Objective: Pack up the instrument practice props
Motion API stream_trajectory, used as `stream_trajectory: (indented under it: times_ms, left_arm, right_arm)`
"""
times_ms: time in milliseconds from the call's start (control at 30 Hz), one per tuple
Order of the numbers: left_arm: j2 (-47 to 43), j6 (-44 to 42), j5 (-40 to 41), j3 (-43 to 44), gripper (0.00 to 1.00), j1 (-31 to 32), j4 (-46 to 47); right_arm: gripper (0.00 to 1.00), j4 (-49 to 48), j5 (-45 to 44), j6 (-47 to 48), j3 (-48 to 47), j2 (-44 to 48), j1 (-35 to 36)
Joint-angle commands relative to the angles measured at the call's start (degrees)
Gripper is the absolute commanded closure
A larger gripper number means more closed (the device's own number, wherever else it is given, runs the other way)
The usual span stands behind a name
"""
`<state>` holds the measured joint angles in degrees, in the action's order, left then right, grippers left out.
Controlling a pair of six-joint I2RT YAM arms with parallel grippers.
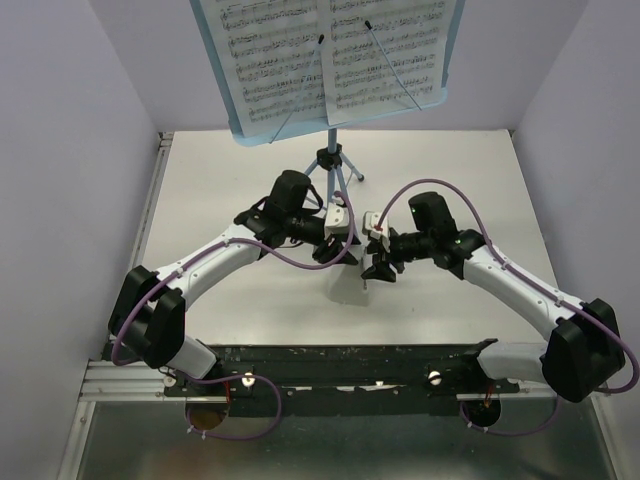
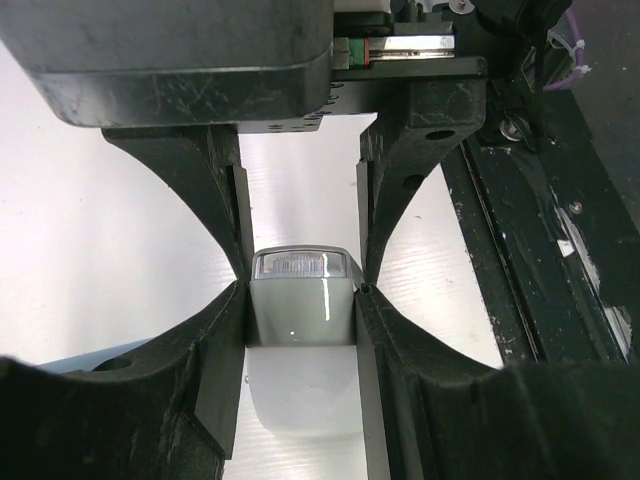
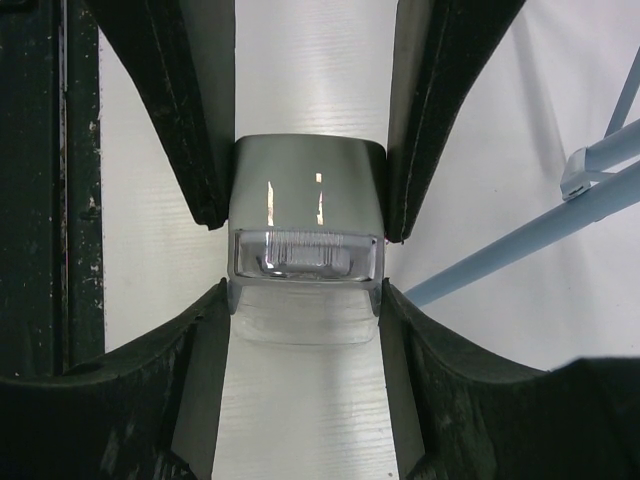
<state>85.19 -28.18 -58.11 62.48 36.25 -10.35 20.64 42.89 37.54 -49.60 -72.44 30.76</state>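
my left gripper (image 1: 340, 252) at frame centre, jaws part-closed, clamping a small glossy grey block with clear ribbed window (image 2: 300, 305), my right gripper (image 1: 380, 268) pinching it likewise, light-blue metal music stand (image 1: 335, 160) upright at top centre, two white printed sheet-music pages (image 1: 290, 60) on its tray

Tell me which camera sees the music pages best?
The top external view: both sheet-music pages face it on the music stand, tops cut off. The wrist views show no pages, only a grey box gripped by the left gripper and right gripper; the right wrist view also catches the stand's legs.
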Motion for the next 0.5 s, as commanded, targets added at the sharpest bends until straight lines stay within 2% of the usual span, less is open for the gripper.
stream_trajectory:
  times_ms: [0,67,100,133,167,200,233,267,467]
  left_arm:
    - [2.7,-1.0,7.3,-1.4,0.98,-0.8,-1.1]
    - [2.3,-1.2,7.3,-1.0,0.94,-1.2,-1.5]
    - [1.9,-1.3,7.4,-0.9,0.81,-1.4,-1.8]
    - [1.7,-1.1,8.2,-0.8,0.55,-1.4,-1.9]
    - [0.8,-0.6,9.4,-1.2,0.34,-1.4,-0.8]
    - [-0.1,-0.4,9.9,-1.7,0.01,-1.5,0.1]
    - [-0.9,-0.5,10.0,-2.1,0.01,-1.5,0.5]
    - [-1.3,-0.6,10.0,-1.9,0.01,-1.7,0.4]
    - [-5.0,-1.0,10.0,-1.7,0.01,-3.6,-2.0]
  right_arm:
    - [0.85,3.1,0.4,1.5,1.0,-2.6,3.0]
    - [0.64,3.7,-0.7,1.2,0.4,-2.4,2.9]
    - [0.52,4.5,-1.1,1.6,0.0,-2.3,3.1]
    - [0.43,5.5,-1.5,2.5,-0.5,-2.2,3.0]
    - [0.33,6.6,-1.9,3.4,-1.0,-1.9,2.9]
    - [0.25,7.2,-2.6,3.8,-1.4,-1.6,2.9]
    - [0.07,8.0,-2.7,4.2,-1.8,-1.3,2.9]
    - [0.0,8.9,-3.1,4.9,-2.3,-0.9,2.8]
    - [0.0,15.1,-4.5,4.4,-7.0,1.1,1.2]
